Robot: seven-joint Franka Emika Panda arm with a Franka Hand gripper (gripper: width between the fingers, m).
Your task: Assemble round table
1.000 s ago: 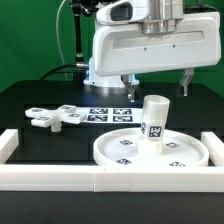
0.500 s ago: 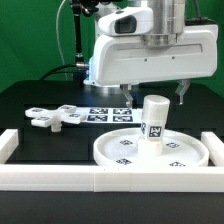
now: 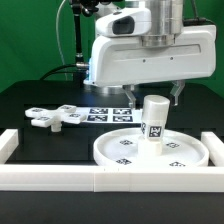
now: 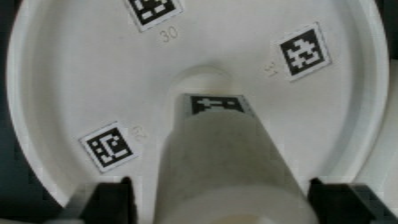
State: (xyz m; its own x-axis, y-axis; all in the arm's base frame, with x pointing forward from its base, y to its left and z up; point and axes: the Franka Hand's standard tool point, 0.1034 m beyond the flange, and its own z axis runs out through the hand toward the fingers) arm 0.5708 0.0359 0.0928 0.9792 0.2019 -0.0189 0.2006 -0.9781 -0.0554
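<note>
Post (image 3: 154,122) centred under spread hand (image 3: 155,96)

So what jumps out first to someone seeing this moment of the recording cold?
The short post standing upright on the large round disc, near the front of the scene, draws the eye first. Right above it hangs the bulky white arm, its jaws open to either side of the post's top. Off to the exterior view's left, the cross-shaped foot lies by itself on the black table.
</note>
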